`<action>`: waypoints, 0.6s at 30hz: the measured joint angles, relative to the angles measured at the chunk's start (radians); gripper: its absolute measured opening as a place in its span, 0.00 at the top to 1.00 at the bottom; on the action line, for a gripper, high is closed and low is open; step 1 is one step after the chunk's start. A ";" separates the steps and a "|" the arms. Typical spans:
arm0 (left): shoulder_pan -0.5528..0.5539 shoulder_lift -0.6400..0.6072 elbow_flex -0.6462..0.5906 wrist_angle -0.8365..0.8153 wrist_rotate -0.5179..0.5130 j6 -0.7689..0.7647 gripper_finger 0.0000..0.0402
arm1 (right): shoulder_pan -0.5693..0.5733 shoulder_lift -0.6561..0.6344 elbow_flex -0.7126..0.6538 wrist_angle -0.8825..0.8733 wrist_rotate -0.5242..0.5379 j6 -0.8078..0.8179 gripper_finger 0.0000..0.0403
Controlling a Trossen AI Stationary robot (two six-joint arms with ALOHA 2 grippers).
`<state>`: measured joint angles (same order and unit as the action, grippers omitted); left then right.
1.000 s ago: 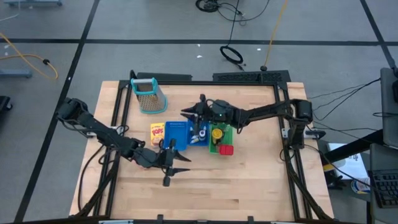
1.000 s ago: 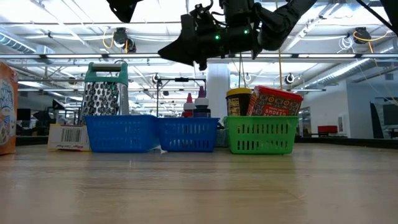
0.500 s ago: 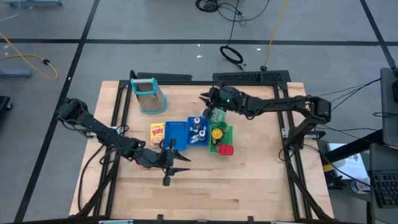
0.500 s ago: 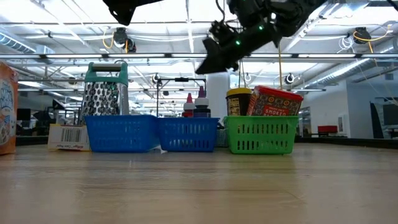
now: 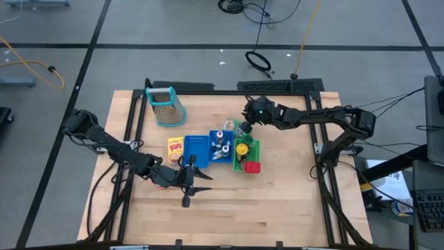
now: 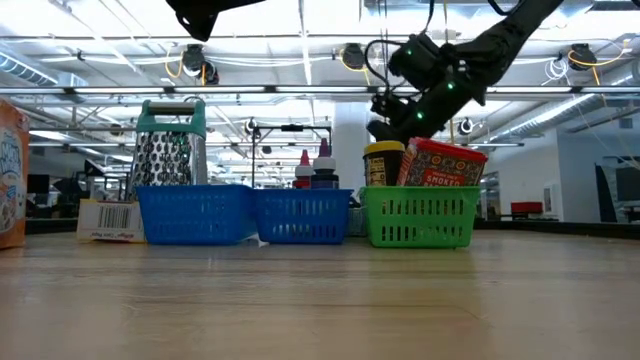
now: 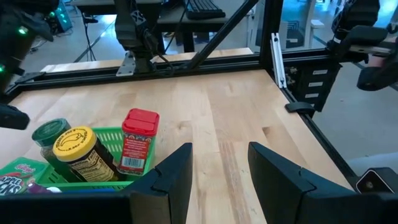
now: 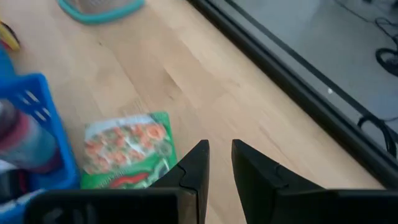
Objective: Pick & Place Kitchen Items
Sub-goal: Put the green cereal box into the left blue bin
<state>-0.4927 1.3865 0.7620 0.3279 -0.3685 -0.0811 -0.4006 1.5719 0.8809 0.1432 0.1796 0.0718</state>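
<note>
My right gripper (image 5: 244,116) hangs over the table's far side, above and beyond the green pouch (image 8: 127,149), which lies flat on the wood behind the baskets. Its fingers (image 8: 221,158) stand a narrow gap apart with nothing between them. The green basket (image 5: 255,146) holds a yellow-lidded jar (image 7: 74,142) and a red block (image 7: 138,140). Tiny bottles (image 5: 222,144) stand in a blue basket (image 5: 211,159). A yellow box (image 5: 175,148) lies left of the baskets. My left gripper (image 7: 221,168) waits open over bare wood near the baskets' near side.
A metal grater with a teal handle (image 5: 165,105) stands at the far left. A second blue basket (image 5: 197,148) sits beside the yellow box. An orange packet (image 6: 10,170) shows at the low view's left edge. Black frame rails (image 5: 277,86) border the table; bare wood lies near and right.
My right gripper has swung from above the blue basket with the bottles toward the table's far right, sinking a little and tipping down from a nearly level slant to a steeper one. Its finger gap looks the same. The left arm has kept still.
</note>
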 joint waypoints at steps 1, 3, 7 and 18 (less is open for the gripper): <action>0.001 0.000 0.000 -0.001 0.000 0.000 0.60 | -0.003 0.000 -0.008 0.000 0.000 0.004 0.85; 0.000 0.000 0.000 -0.003 0.000 0.001 0.60 | -0.008 0.000 -0.021 0.001 -0.001 0.012 0.85; 0.001 0.000 0.000 -0.006 0.000 0.002 0.60 | -0.021 0.000 -0.038 -0.001 -0.016 0.014 0.85; 0.002 0.000 0.000 -0.012 -0.084 0.035 0.60 | -0.084 0.000 -0.058 -0.026 -0.122 0.072 0.85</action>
<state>-0.4911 1.3869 0.7616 0.3163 -0.4522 -0.0463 -0.4847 1.5723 0.8230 0.1169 0.0573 0.1435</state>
